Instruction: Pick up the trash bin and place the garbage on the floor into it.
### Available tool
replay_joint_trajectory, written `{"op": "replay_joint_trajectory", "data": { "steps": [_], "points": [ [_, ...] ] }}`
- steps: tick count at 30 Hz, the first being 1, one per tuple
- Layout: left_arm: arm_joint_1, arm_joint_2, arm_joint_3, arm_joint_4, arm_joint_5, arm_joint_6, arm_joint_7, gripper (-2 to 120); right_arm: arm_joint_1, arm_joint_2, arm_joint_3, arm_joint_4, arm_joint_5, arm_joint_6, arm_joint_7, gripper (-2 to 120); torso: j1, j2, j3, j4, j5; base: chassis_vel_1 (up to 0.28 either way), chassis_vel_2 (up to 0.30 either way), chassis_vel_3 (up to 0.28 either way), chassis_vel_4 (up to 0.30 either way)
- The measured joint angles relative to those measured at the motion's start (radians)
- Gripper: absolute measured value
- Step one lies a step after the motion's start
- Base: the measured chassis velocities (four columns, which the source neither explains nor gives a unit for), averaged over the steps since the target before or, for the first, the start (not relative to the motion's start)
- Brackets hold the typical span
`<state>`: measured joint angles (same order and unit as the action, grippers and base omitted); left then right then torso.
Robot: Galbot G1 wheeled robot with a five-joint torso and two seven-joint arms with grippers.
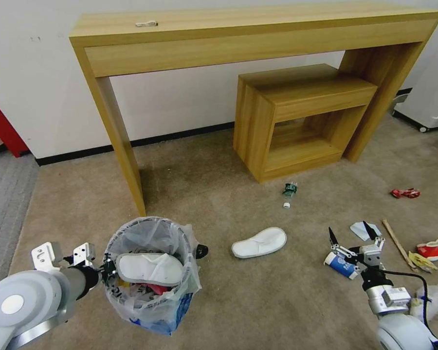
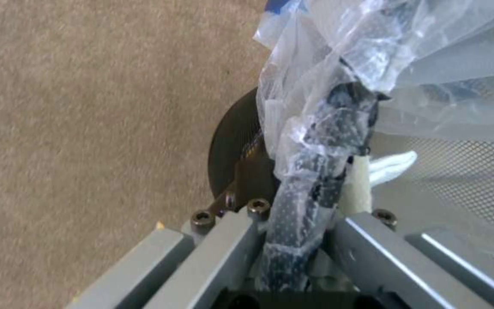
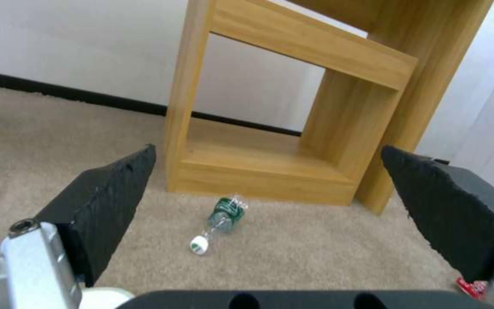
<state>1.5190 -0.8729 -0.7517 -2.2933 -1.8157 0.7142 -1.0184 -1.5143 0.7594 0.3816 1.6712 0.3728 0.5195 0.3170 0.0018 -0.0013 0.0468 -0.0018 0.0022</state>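
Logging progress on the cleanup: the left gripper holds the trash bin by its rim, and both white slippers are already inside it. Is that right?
Not quite. The left gripper does hold the trash bin by its rim, but only one white slipper is inside. The other slipper lies on the floor, as the head view shows.

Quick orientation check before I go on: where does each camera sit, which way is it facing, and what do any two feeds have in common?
Head view: high on the robot, looking forward and down at the floor; left hand at the trash bin, right hand open above a blue-white cup.
Left wrist view: along the left hand, shut on the trash bin rim and its plastic liner.
Right wrist view: low, facing the wall; the right hand frames a crushed bottle.
Shared: the crushed bottle appears in the head and right wrist views.
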Motion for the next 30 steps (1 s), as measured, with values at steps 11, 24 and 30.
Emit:
{"op": "replay_joint_trajectory", "data": {
  "steps": [11, 24, 30],
  "points": [
    [0.001, 0.000, 0.000, 0.001, 0.002, 0.000, 0.002, 0, 0.000, 0.000, 0.000, -0.004, -0.001, 0.000, 0.000, 100, 0.000, 0.000, 0.000, 0.0000, 0.0000, -0.085, 0.094, 0.084, -0.095],
    [0.000, 0.000, 0.002, 0.002, 0.003, 0.000, 0.002, 0, 0.001, -0.003, -0.001, -0.005, -0.003, 0.000, -0.001, 100, 0.000, 0.000, 0.000, 0.0000, -0.0001, -0.102, 0.105, 0.105, -0.104],
    [-0.001, 0.001, 0.003, 0.002, 0.004, -0.002, 0.002, 0, 0.003, -0.002, -0.003, -0.008, -0.009, 0.003, -0.002, 100, 0.000, 0.000, 0.000, 0.0001, 0.0000, -0.094, 0.105, 0.120, -0.111]
  ]
}}
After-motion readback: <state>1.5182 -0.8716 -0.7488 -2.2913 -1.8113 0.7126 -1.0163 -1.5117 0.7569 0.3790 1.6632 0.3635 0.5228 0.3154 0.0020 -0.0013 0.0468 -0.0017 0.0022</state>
